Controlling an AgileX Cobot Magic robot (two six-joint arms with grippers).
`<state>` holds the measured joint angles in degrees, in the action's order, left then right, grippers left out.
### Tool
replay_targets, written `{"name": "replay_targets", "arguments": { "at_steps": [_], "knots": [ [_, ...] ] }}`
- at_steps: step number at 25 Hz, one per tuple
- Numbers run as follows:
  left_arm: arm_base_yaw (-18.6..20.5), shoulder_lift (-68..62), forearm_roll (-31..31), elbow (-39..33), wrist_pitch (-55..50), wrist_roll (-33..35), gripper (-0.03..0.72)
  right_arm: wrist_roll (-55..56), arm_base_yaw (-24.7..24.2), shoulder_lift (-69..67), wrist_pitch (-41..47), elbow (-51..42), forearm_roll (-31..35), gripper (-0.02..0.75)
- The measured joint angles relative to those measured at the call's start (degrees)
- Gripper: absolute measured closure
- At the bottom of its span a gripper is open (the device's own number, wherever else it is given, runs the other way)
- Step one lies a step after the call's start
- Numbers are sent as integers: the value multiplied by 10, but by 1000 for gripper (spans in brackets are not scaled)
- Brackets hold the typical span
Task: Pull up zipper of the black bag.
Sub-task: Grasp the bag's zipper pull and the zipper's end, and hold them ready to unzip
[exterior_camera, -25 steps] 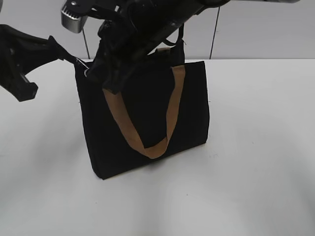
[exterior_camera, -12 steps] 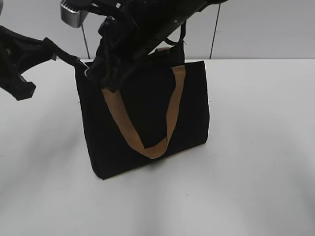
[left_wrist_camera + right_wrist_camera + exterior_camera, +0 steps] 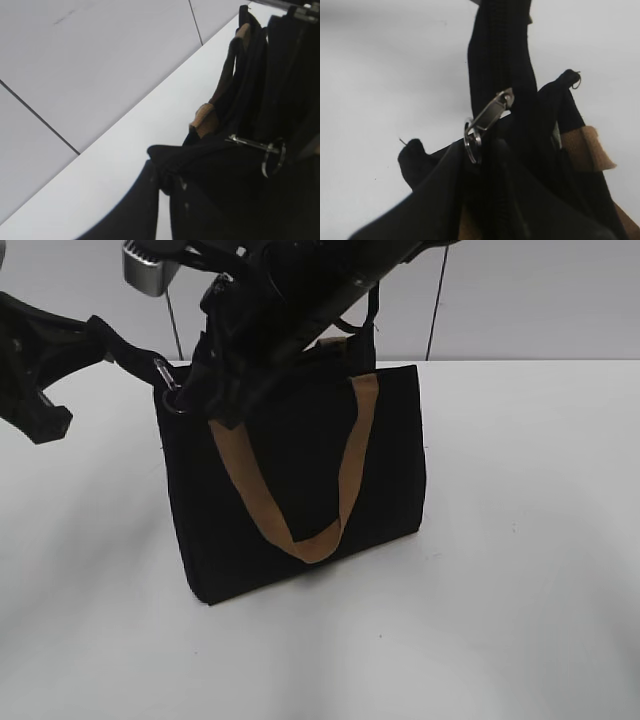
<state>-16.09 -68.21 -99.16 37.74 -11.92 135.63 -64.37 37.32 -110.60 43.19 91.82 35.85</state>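
Observation:
The black bag (image 3: 300, 490) stands upright on the white table with a tan handle hanging down its front. The silver zipper (image 3: 166, 375) sits at the bag's top left corner. My left gripper (image 3: 110, 345) is shut on the black fabric end of the bag's top edge, which also shows in the left wrist view (image 3: 167, 180). My right gripper (image 3: 190, 400) reaches across from the right and is partly open at the zipper's ring. In the right wrist view the zipper (image 3: 487, 117) hangs on the black zip track, its ring going down between my fingers (image 3: 477, 165).
The white table (image 3: 520, 590) spreads around the bag on all sides. A grey wall with dark seams stands behind it. The right arm's body hides the bag's top left part in the exterior view.
The left arm shifted slightly, then held still. The zipper pull now shows more clearly at the bag's top left corner, tilted outward. The bag has stayed in place.

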Motion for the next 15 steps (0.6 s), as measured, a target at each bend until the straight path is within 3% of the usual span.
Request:
{"name": "replay_targets", "arguments": {
  "at_steps": [4, 9, 15],
  "knots": [
    [0, 0, 0, 0, 0, 0, 664, 1, 0, 0, -3, 0, 0, 592],
    [0, 0, 0, 0, 0, 0, 664, 1, 0, 0, -4, 0, 0, 736],
    [0, 0, 0, 0, 2, 0, 664, 1, 0, 1, -4, 0, 0, 738]
  ]
}}
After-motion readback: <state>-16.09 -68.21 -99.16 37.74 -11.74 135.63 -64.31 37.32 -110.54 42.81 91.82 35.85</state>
